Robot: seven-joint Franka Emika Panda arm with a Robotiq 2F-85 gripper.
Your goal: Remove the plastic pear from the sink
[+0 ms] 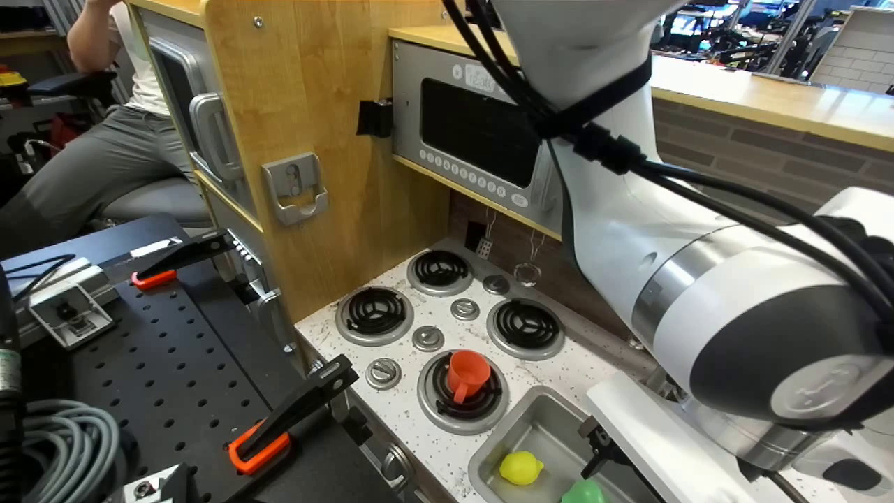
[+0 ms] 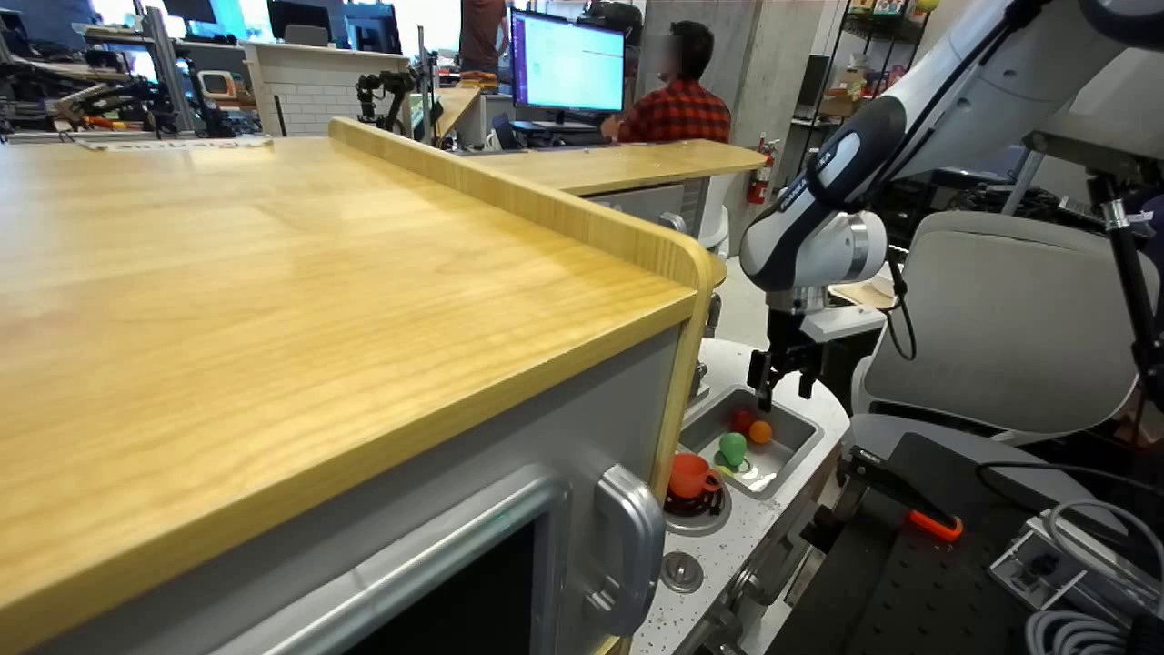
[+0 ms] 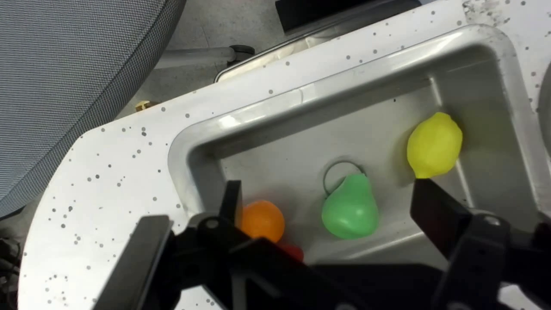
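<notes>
Hovering above the sink [image 3: 297, 148], the parted, empty pincer [image 3: 329, 197] might (if lowered off-centre) knock the plastic pear [image 3: 351, 212] aside.

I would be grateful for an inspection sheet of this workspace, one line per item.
Surface: white speckled counter, dark smudges by a corner of the sink.
Job's things: pear lying in the sink, apart from the lemon and orange.
Clutter: besides those two, a partly hidden red item in the sink; red cup on a burner.
Claw: open above the sink, holding nothing.
Cables: black cables strapped to the arm; grey cable coiled on the black table.
Surroundings: a seated person, and someone in a checked shirt at a monitor.
</notes>
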